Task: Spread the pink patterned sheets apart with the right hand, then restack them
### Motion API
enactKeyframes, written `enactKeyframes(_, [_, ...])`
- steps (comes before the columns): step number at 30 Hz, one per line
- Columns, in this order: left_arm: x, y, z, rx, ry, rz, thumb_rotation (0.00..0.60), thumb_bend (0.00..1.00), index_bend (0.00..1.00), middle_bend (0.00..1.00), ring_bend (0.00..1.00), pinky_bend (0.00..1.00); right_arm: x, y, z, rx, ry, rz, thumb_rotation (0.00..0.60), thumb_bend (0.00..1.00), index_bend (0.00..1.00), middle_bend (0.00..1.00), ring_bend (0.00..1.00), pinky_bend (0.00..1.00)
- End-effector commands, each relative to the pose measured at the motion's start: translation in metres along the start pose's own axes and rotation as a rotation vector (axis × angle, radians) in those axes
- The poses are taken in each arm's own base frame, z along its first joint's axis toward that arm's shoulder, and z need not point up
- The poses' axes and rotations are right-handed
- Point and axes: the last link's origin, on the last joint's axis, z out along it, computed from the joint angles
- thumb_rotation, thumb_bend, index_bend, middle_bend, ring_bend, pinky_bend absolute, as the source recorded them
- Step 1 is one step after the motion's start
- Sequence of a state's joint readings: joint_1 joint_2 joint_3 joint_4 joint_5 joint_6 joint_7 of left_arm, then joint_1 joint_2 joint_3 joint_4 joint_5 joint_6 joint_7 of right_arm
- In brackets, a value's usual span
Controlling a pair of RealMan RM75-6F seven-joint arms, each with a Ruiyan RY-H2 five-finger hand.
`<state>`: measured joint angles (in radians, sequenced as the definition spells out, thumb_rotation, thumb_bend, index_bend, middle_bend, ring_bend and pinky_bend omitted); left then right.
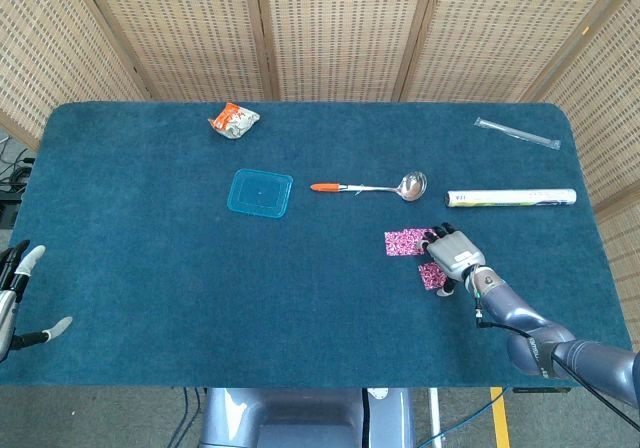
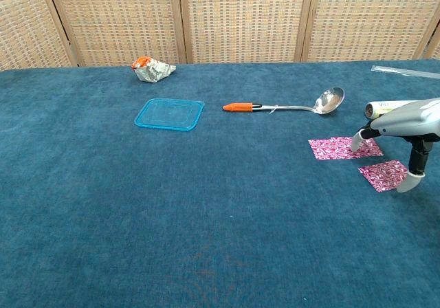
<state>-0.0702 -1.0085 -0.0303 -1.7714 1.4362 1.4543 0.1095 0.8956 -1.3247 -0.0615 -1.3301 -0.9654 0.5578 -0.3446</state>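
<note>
Three pink patterned sheets [image 2: 346, 148] lie near the table's [image 1: 150, 268] right edge, the farther two overlapping, the nearest one [image 2: 383, 174] under the right hand [image 1: 455, 255], whose spread fingertips press down. Left hand [image 1: 15, 293] hangs released off the near-left corner. Farther: ladle [image 1: 375, 186], blue lid [image 1: 260, 192].

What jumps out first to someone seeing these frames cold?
Probably the three pink patterned sheets, two of them overlapping, on the dark blue table, near its right edge, with the right hand spread over them, fingertips down. Next, the row across the middle: a blue lid, then a ladle with an orange handle.
</note>
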Motion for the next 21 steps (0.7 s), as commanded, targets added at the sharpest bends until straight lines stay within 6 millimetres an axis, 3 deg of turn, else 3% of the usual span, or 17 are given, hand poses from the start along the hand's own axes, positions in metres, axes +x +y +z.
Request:
enactKeyframes(1, [0.000,0.000,0.000,0.000,-0.002,0.000,0.472,0.00,0.07,0.00,0.00,0.00,-0.002,0.005,-0.001,-0.013,-0.005,0.004,0.517,0.00,0.16,0.13,0.00,0.00])
enactKeyframes(21, [-0.001,0.003,0.001,-0.004,-0.002,0.005,0.470,0.00,0.07,0.00,0.00,0.00,-0.010,0.032,-0.005,-0.083,-0.018,0.023,0.519,0.00,0.16,0.13,0.00,0.00])
